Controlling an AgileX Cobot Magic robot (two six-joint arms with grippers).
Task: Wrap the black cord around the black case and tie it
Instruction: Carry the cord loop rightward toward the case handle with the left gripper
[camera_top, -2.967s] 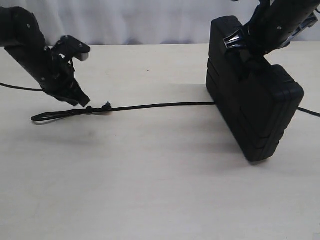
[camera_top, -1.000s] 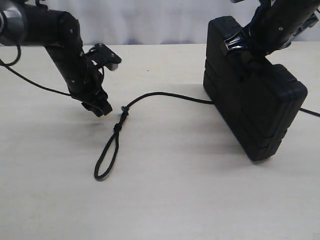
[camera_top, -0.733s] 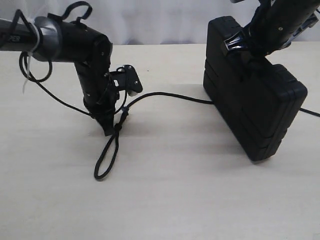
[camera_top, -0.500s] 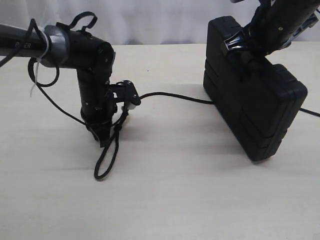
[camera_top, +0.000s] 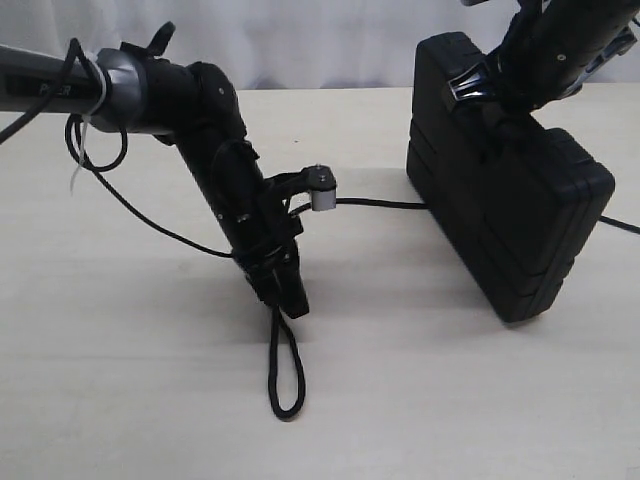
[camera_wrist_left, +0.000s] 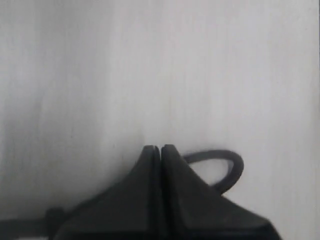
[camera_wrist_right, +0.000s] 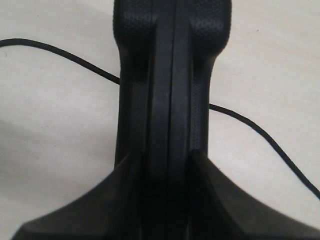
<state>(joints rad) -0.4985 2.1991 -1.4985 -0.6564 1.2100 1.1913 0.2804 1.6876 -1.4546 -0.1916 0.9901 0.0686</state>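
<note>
Left gripper (camera_wrist_left: 160, 150): closed on black cord (camera_wrist_left: 215, 154), loop beyond tips
Cord axis: led away toward black case (camera_top: 520, 220)
Right gripper (camera_top: 495, 90): clamped on case

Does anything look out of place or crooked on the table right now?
The case stands on its edge, gripped by the right claw, not lying flat. The cord trails loose across the table, unwrapped.

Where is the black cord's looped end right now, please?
In the exterior view, the looped end lies on the table left of centre, trailing from the left gripper, left of the black case.
</note>
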